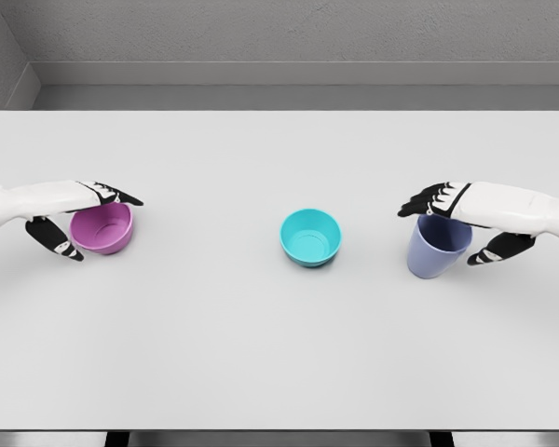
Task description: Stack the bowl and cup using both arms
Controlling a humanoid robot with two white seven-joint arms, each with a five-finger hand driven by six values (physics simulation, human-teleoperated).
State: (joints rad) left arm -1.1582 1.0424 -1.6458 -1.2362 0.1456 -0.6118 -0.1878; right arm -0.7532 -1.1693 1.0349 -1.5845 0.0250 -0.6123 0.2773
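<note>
1. A teal bowl (310,237) is seen upright near the middle of the white table (261,354), apart from everything else, with nothing inside it
2. A purple bowl (102,229) is found at nine o'clock from the teal bowl, well apart from it, standing upright on the table
3. A lavender cup (436,247) is placed at three o'clock from the teal bowl, also well apart, upright with its mouth up
4. The purple bowl is not yet gripped by the left hand (79,219): the fingers (116,196) are laid over the far rim, and the thumb is held open at the near side, at about seven o'clock from the bowl
5. The lavender cup is not yet grasped by the right hand (461,219): the fingers (424,203) are draped over its rim, and the thumb is set at its three o'clock side
6. A grey wall (279,37) is seen beyond the table at twelve o'clock
</note>
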